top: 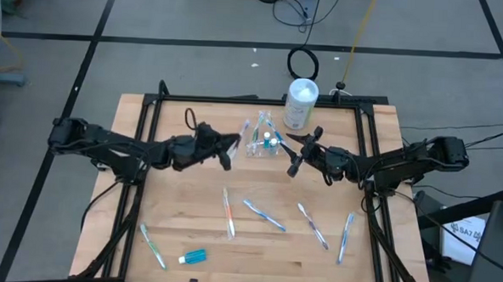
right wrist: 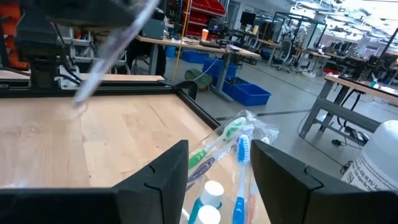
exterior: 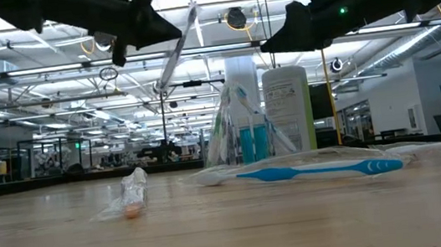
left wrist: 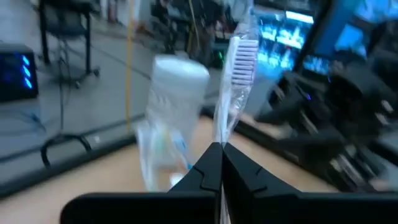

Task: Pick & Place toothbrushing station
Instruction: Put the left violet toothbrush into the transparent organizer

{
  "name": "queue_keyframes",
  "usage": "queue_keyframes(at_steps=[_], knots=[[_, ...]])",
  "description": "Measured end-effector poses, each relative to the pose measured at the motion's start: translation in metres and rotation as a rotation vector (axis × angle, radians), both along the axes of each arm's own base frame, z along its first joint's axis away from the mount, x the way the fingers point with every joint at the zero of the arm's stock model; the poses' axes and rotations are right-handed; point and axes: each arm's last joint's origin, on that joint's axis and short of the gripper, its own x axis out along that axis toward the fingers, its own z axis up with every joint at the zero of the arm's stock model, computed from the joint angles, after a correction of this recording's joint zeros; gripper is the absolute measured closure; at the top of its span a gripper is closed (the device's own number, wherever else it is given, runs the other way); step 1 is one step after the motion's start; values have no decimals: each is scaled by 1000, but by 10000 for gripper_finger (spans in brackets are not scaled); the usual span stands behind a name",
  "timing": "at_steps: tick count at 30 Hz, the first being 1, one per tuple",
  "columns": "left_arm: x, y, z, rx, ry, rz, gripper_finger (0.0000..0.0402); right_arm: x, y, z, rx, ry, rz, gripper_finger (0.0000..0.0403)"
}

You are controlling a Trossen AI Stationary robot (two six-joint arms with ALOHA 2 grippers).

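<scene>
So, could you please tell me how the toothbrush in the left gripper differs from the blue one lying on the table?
The wrapped toothbrush is pinched in the shut fingers of the left gripper and raised off the table, slanting upward. The blue toothbrush lies flat on the wood, with no gripper touching it. The held one's bristles look whitish; the lying one's handle is blue. The right gripper is open by the bag.

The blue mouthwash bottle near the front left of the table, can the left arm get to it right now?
Probably not yet: the left gripper is shut on a wrapped toothbrush. The mouthwash bottle itself lies unobstructed.
</scene>
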Motion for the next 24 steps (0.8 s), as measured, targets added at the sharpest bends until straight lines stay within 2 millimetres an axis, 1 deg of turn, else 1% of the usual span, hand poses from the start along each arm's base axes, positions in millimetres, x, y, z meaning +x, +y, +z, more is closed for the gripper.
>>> queue_keyframes(at_steps=[3,6,10,14,20,24], knots=[[6,13,-3,33,-33,32,395,0,0,0,-7,5,0,238],[15,23,-10,73,-46,31,396,0,0,0,-7,5,0,238],[27,36,-27,110,-50,33,396,0,0,0,-8,4,0,238],[36,48,-43,133,-91,53,398,0,0,0,-8,4,0,238],[43,62,-62,146,-125,23,397,0,0,0,-9,4,0,238],[46,67,-74,144,-109,14,396,0,0,0,-9,5,-1,238]])
